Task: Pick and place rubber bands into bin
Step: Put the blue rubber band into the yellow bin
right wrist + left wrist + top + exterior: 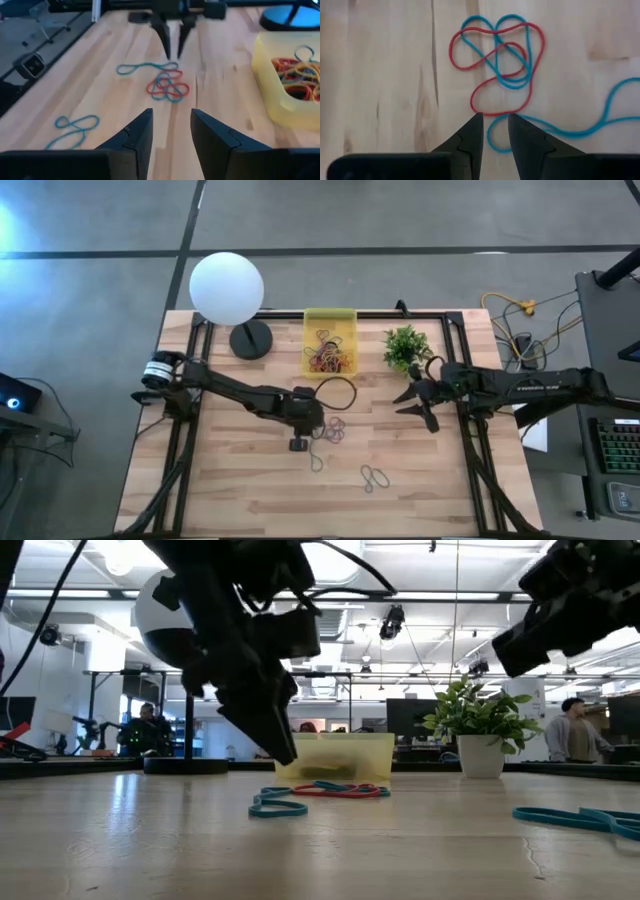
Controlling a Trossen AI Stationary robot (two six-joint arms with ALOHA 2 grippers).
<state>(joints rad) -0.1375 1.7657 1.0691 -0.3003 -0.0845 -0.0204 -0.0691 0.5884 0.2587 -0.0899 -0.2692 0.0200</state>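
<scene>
A light wooden table [240,490] carries the work, its far edge lined with a white globe lamp [227,288], the translucent yellow bin [330,320] at about twelve o'clock from the table's centre, and a small potted plant [405,346] at one o'clock. The bin already holds a tangle of bands, so it sits within easy reach of both arms. The left gripper [495,120] hangs point-down near the table's centre, its fingers parted by a narrow gap and grasping nothing, poised over the knot of red and blue rubber bands [497,65], evidently lining up a pinch. The right gripper [171,125] waits at three o'clock, raised off the wood beside the plant, fingers apart and empty, likely held clear so the arms do not cross. A blue band [145,68] trails beside the knot, and another looped blue band [375,477] lies at five o'clock, both not yet collected.
</scene>
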